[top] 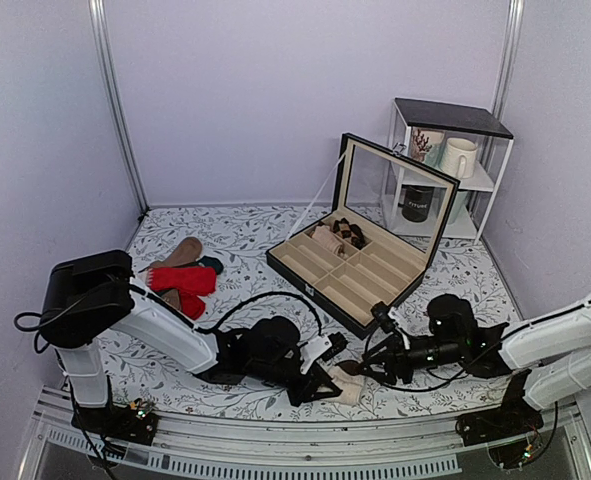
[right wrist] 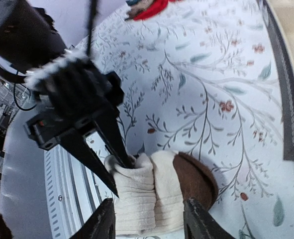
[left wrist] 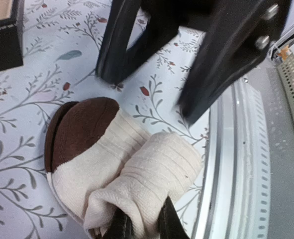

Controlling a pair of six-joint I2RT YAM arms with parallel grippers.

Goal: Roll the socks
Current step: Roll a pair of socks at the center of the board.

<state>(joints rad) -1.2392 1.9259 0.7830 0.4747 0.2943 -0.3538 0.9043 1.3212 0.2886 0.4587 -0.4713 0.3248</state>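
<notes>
The socks lie as a short cream roll with a dark brown end near the table's front edge, small in the top view. My left gripper is shut on a cream fold at the end of the roll, one finger tucked into it. My right gripper stands open, one finger on each side of the socks, with the left arm's dark fingers at the far end of the roll. In the top view the left gripper and right gripper meet over the bundle.
A black compartment case with its glass lid up stands behind the grippers. Red socks and tan and teal socks lie at the left. A white shelf with mugs is at the back right. The metal rail runs right beside the roll.
</notes>
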